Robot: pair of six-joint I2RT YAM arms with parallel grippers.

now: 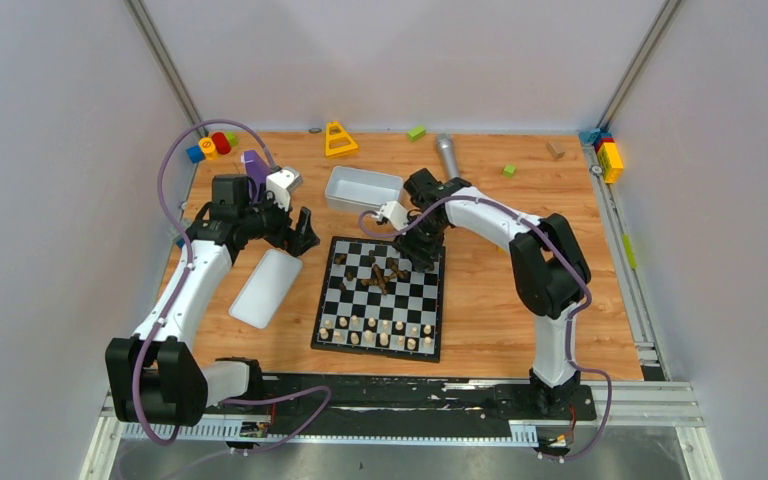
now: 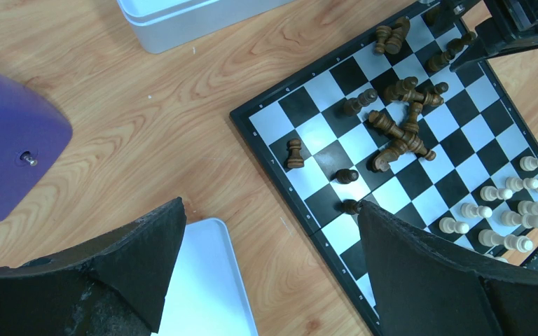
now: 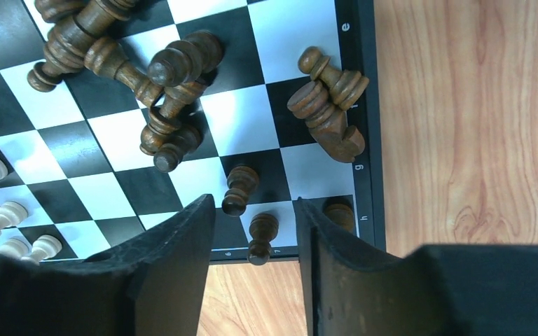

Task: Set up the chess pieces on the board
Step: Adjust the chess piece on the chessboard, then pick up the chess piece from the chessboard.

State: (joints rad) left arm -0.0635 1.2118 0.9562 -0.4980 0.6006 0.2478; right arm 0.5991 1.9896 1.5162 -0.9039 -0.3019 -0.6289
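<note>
Our right tool stands parted over the board at its corner, with a dark pawn between its fingers, clear of both. Toppled dark pieces lie at eleven o'clock. Our left tool gapes wide above the bench, the board at two o'clock.

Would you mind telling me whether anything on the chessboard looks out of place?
Yes: most dark brown pieces lie toppled in a jumbled heap on the board's far half, whereas the pale pieces stand in tidy rows along its near edge.
</note>
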